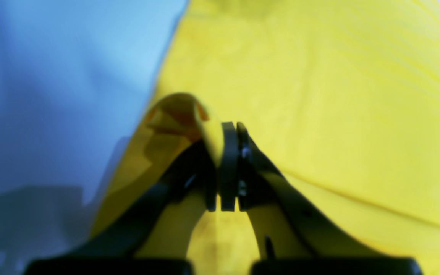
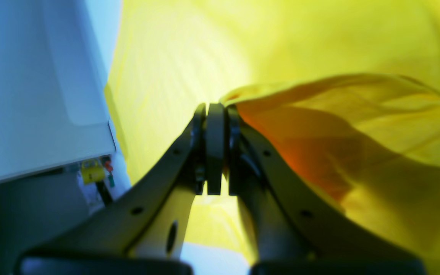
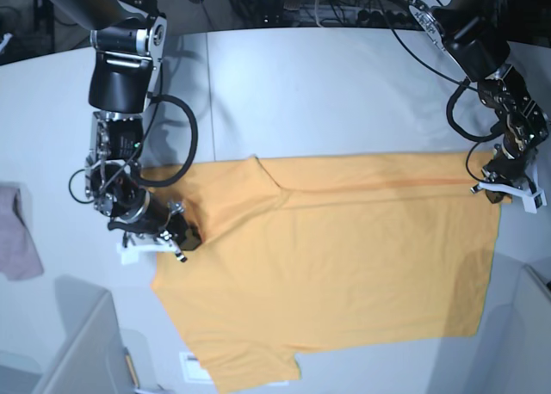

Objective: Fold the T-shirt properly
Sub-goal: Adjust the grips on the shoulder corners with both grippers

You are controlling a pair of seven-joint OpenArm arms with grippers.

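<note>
Wrist views blur both grippers (image 1: 229,164) (image 2: 216,149) pinching the T-shirt (image 3: 344,256).

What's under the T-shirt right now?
The T-shirt lies spread on the white table. Both the left gripper and right gripper pinch its edges. Anything beneath stays covered.
</note>
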